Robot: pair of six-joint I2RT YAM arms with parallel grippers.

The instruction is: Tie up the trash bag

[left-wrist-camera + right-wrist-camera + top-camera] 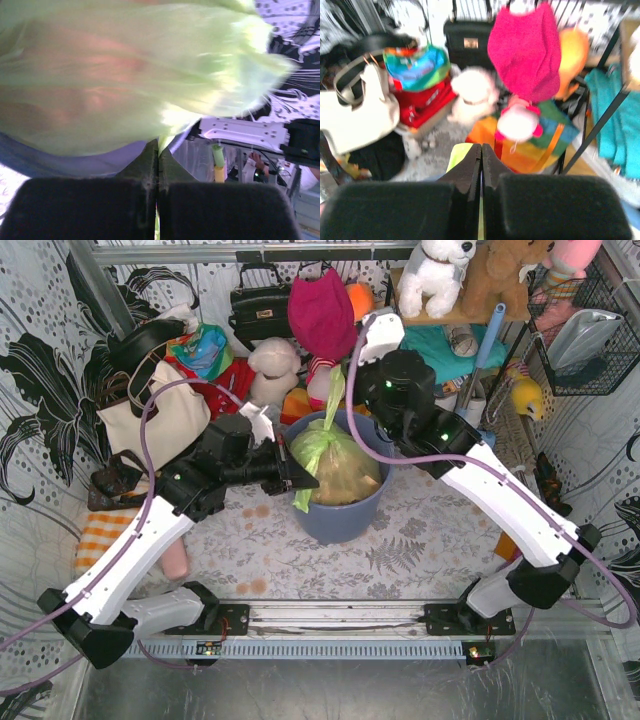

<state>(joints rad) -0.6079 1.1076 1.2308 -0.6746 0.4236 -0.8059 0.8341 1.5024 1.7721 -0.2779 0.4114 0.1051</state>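
Light-green trash bag (340, 465) sits in blue-grey bin (340, 522), mid tabletop (430, 540). Left fingers (142, 167) pressed together, pinching a bag flap at its left side; right fingers (467, 172) likewise pinch a flap drawn up above the bag's far edge

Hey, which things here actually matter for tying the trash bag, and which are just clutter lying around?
In the job: trash bag; left gripper, fingers shut on its plastic; right gripper, fingers shut on a raised strip of it.
Just lying about: blue-grey bin holding the bag, white handbag, black handbag, pink hat, white plush dog.
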